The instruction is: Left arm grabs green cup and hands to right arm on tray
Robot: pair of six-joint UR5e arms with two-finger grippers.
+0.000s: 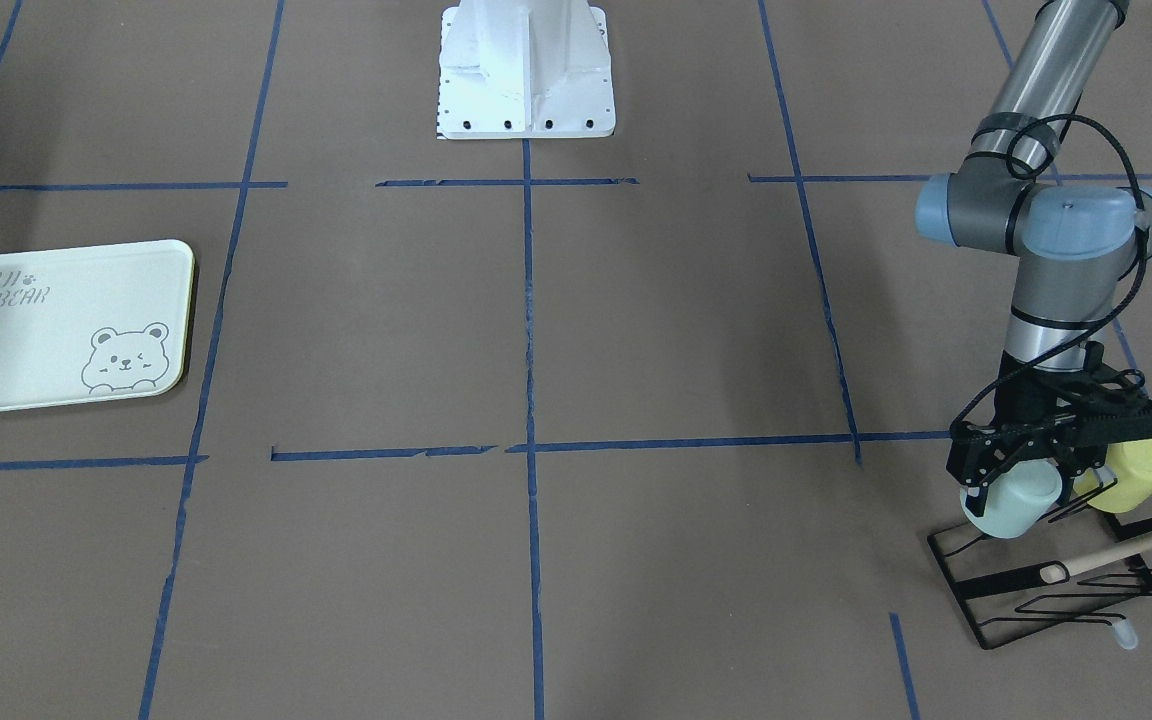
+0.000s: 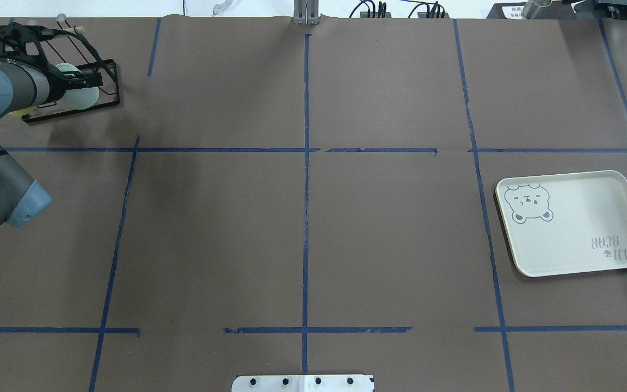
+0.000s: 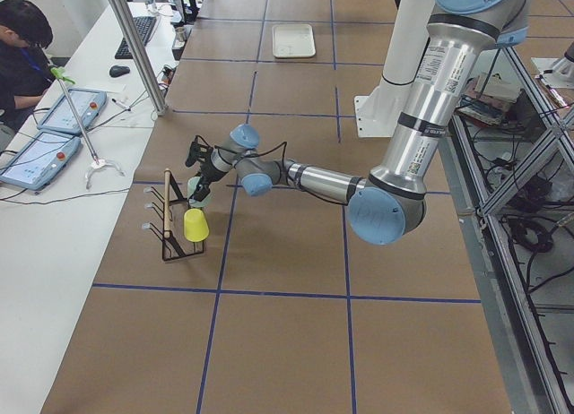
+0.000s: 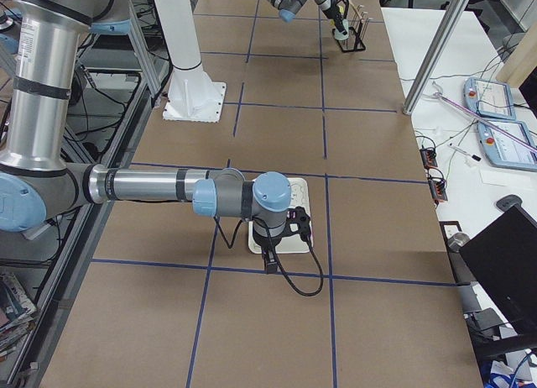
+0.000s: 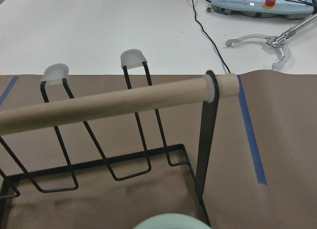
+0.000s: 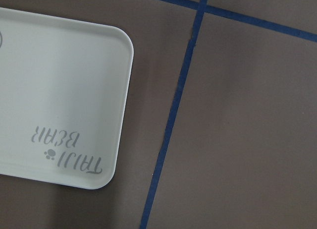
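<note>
**Slide the cup off its prong**

The green cup point(image 1: 1011, 502) sits tilted on the black rack point(image 1: 1001, 583), beside the yellow cup point(image 1: 1143, 470). The left gripper point(image 1: 1026, 482) straddles it; whether it is clamped, I cannot tell. Draw the cup straight along the prong, clear of the wooden dowel point(image 1: 1126, 550)

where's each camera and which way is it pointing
Front-facing: across the table, facing the base; left arm at right.
Overhead: behind the robot, looking down; left arm at left.
Exterior left: table's left end; left arm near.
Exterior right: right end; right arm near.
Left wrist: faces rack, green cup below.
Right wrist: down on tray; no arm.
Shared: first two both show tray.
</note>
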